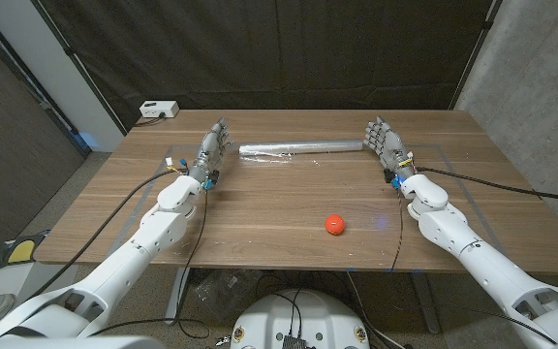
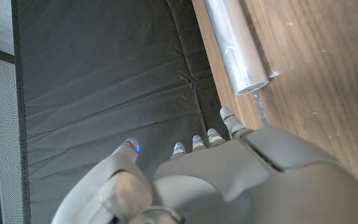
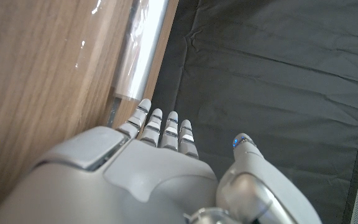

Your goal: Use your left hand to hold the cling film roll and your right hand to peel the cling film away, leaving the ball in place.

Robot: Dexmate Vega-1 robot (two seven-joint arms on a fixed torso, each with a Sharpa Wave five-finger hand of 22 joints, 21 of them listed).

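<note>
The cling film roll, a long silvery tube, lies across the far middle of the wooden table, with a short flap of loose film at its left end. An orange ball sits well in front of it, nearer the front edge. My left hand stands just beyond the roll's left end, fingers straight, holding nothing. My right hand stands at the roll's right end, fingers straight and empty. The left wrist view has the roll's open end beside my left hand. The right wrist view has the roll past my right hand.
A white power strip lies on the table's far left corner. A black curtain hangs behind the table. Cables run along both forearms. Thin film scraps glint on the table near the roll.
</note>
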